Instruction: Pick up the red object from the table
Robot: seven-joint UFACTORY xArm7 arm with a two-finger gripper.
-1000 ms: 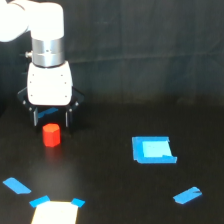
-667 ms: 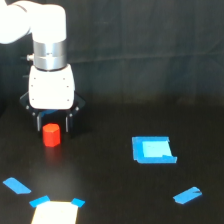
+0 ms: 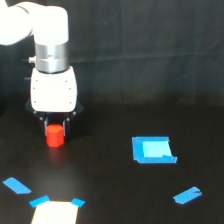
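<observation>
I see arm vertical, wrist pointing straight down. End effector [image 3: 55, 127] closed around red object [image 3: 54, 135] at exterior view's left; whether it rests on surface [image 3: 110, 200], can't tell.

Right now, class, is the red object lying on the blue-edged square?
No: the red object sits on the bare dark table under the tool, well to the exterior view's left of the blue-edged square.

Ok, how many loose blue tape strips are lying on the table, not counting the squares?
3: one blue strip near the exterior view's lower left, another blue strip at its lower right, and one behind the gripper, mostly hidden now. More may lie outside the frame.
</observation>
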